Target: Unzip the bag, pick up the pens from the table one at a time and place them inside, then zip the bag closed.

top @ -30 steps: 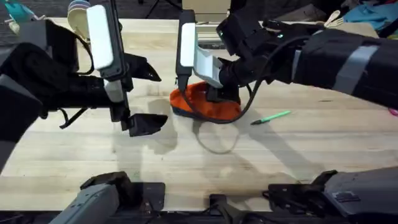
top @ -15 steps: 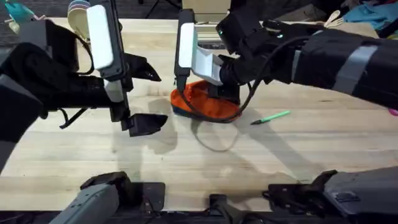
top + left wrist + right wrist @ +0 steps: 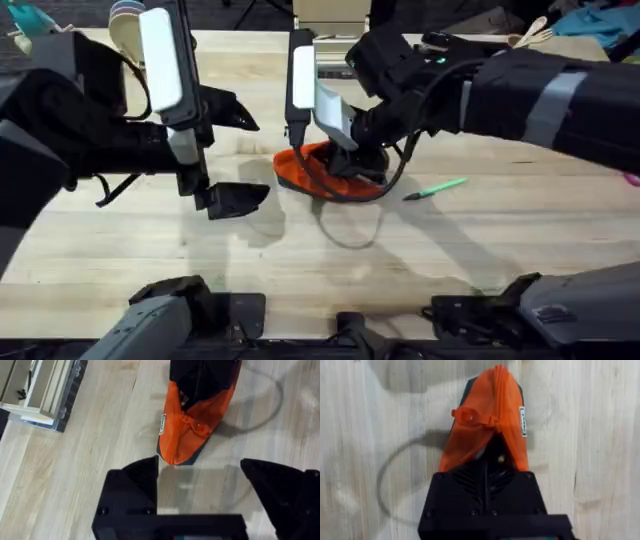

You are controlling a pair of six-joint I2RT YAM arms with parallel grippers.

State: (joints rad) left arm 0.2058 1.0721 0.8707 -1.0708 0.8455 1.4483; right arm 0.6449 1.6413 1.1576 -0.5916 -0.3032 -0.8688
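right fingers (image 3: 487, 467) inside open bag (image 3: 487, 415)

We see even, bright light from above; soft shadows fall on the table (image 3: 300, 250) beneath both arms. In the overhead view the near arm segments blur darkly. Beyond the left gripper (image 3: 200, 477) fingers, the bag (image 3: 192, 425) looks sharp, without glare.

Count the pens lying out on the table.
1: a green pen on the table, right of the orange bag. Others may be hidden inside the bag or under the arms.
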